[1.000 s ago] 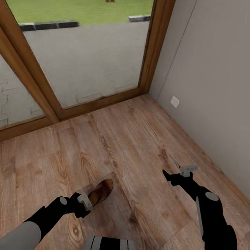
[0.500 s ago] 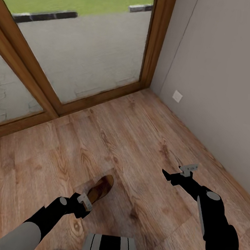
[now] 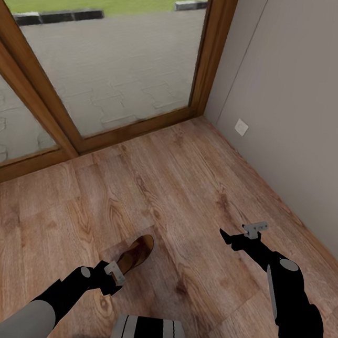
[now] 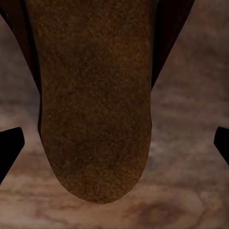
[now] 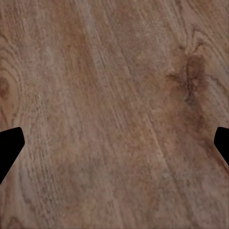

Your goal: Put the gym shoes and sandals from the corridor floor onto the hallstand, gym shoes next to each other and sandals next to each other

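While the corridor floor (image 3: 187, 192) is being viewed from above, one sandal (image 3: 134, 254) is being shown lying on it, just ahead of the left gripper (image 3: 115, 273).

The sandal's tan footbed (image 4: 93, 95) is being framed at close range in the left wrist view, its rounded end lying between the widely parted fingertips (image 4: 9, 148), which are being kept off it. The right gripper (image 3: 243, 233) is being held over bare planks (image 5: 114, 114), well apart from the sandal, its fingertips (image 5: 9, 145) likewise spread wide with nothing between them. A glazed wooden door frame (image 3: 207, 52) and a grey wall (image 3: 301, 127) are being shown beyond.
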### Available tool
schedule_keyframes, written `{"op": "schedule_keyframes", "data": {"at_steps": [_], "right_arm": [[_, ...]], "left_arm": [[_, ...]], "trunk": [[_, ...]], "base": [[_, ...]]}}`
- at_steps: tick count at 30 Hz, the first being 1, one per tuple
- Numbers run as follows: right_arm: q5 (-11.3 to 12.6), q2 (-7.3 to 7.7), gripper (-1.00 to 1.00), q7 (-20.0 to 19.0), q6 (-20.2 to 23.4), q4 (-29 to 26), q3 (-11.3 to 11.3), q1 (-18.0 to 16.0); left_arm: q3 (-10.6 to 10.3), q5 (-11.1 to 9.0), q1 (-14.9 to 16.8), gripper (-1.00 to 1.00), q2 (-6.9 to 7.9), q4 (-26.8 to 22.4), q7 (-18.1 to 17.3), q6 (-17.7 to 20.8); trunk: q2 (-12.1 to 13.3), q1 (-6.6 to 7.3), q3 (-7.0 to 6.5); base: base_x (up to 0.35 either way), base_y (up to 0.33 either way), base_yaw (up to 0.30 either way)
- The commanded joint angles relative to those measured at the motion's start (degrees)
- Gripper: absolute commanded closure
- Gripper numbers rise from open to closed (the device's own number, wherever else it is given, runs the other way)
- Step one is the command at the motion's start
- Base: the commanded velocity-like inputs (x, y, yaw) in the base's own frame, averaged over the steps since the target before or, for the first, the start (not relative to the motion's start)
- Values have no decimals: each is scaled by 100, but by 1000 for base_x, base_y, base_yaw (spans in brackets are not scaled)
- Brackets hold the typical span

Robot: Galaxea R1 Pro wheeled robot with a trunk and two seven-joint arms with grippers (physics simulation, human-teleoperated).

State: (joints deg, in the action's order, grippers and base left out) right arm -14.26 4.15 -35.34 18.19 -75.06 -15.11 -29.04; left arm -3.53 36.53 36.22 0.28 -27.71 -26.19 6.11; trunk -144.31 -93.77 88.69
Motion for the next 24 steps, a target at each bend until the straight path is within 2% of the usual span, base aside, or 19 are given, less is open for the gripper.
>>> {"op": "schedule_keyframes", "data": {"at_steps": [1, 9, 15, 24], "right_arm": [[-42, -2, -100, -42, 20, -9, -10, -4], [-42, -3, -100, -40, 18, -9, -10, -1], [-42, -2, -100, -42, 18, -9, -10, -1], [-42, -2, -100, -43, 18, -9, -10, 1]], "left_arm": [[-19, 20, -1, -100, 4, -15, -20, 31], [-29, 20, -1, -100, 7, -15, 16, 31], [-26, 19, -1, -100, 7, -15, 136, 31], [-32, 12, -1, -100, 7, -15, 208, 31]], "trunk": [[-1, 1, 6], [-1, 1, 14], [-9, -15, 149], [-9, -15, 187]], "base": [[0, 0, 0], [0, 0, 0], [0, 0, 0], [0, 0, 0]]}}
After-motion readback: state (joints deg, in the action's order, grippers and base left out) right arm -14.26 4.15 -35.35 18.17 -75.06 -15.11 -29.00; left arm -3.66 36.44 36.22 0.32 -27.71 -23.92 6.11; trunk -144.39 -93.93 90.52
